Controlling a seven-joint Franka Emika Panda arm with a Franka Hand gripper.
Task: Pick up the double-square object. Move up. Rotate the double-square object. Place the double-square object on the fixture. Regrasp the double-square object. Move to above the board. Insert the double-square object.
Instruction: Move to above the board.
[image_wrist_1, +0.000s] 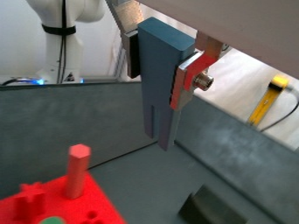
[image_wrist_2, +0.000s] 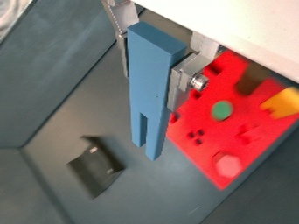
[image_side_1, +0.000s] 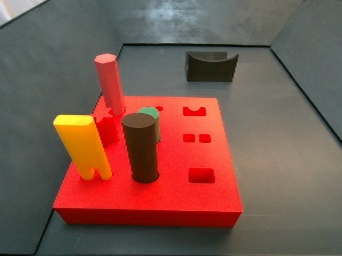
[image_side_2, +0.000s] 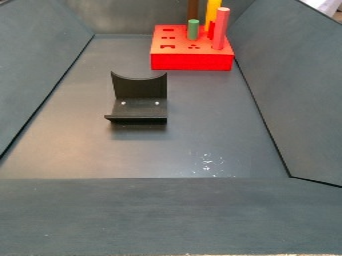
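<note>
Hanging upright in claw: double-square object, prongs down.

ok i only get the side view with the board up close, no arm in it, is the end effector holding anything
Observer: Yes. In both wrist views the end effector is shut on the double-square object.
Operator: which way are the prongs
Observer: Pointing down; the object hangs upright.
Operator: is it over the board
Observer: Seemingly not. In a wrist view its tip looks to be over bare floor, between the fixture and the board.
</note>
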